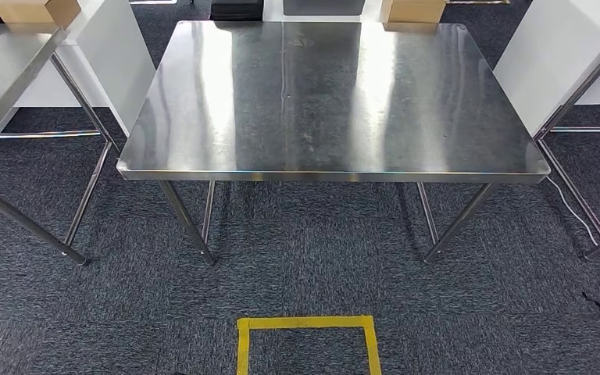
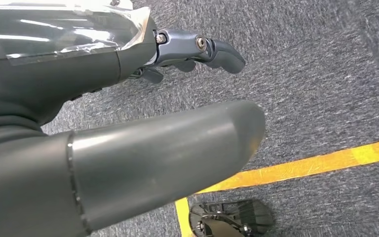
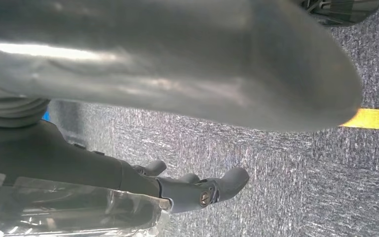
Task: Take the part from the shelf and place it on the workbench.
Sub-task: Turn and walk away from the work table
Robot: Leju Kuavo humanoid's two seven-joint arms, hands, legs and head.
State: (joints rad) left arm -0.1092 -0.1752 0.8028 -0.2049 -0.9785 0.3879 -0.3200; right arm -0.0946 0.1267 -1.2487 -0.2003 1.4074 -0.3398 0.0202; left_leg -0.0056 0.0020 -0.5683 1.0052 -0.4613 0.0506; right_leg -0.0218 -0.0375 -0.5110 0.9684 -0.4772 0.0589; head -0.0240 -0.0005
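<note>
- A bare steel counter (image 1: pixel 328 101) stands ahead on dark carpet (image 1: pixel 305 258).
- A yellow tape square (image 1: pixel 308 344) marks the carpet nearer.
- The left hand (image 2: pixel 128 123) and right hand (image 3: pixel 168 123) hang over carpet, fingers apart, holding nothing.

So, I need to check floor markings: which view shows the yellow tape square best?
The head view: the yellow tape square shows three sides. Both wrist views catch only short strips beside each hand.

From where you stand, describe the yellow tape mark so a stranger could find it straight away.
Start at the big steel workbench in the middle of the head view. Come toward the robot across the dark grey carpet: the yellow tape outline lies flat there, a square frame, the brightest thing on the floor.
</note>
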